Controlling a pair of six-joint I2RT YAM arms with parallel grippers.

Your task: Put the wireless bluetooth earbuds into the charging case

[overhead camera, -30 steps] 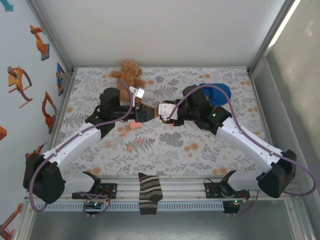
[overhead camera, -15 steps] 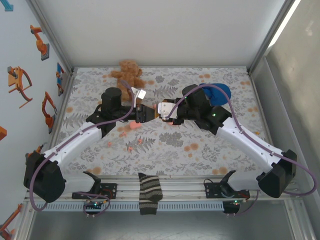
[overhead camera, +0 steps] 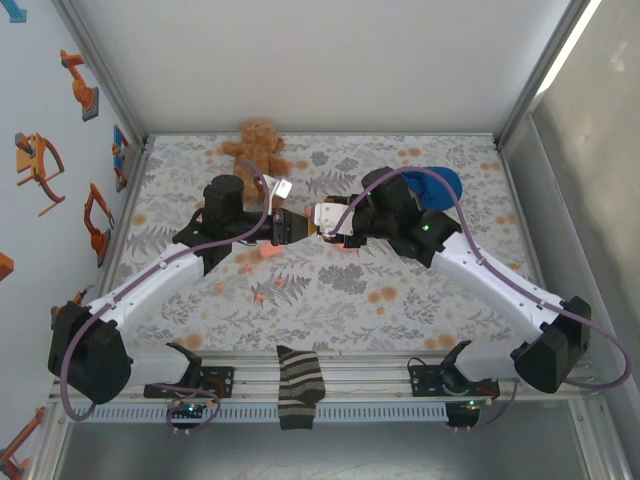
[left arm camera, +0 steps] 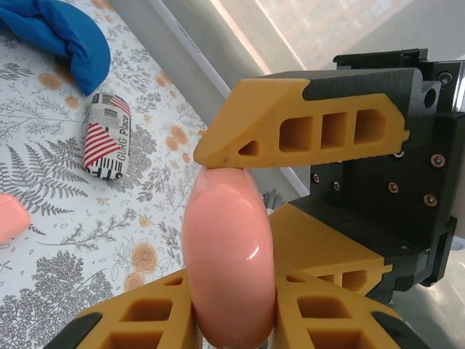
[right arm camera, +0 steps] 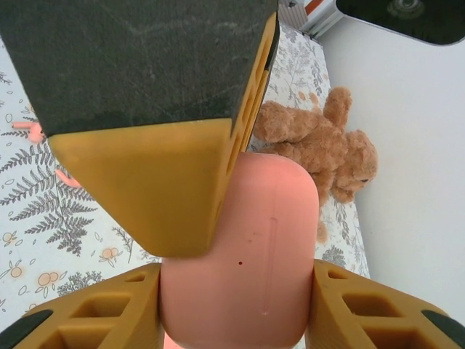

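Pink charging case [left arm camera: 227,254] is up off the table, hanging in the air just in front of the teddy bear [overhead camera: 258,148], on the arms' side of it. Left gripper [left arm camera: 232,309] has one end pinched, fingers pressed against both flanks. Right gripper [right arm camera: 236,291] meets it head-on and clamps the same case. The earbuds [right arm camera: 30,129] lie loose on the flowered table [overhead camera: 350,300], farther from the teddy bear than the case. Off to the teddy bear's right sits a blue cloth [overhead camera: 440,185].
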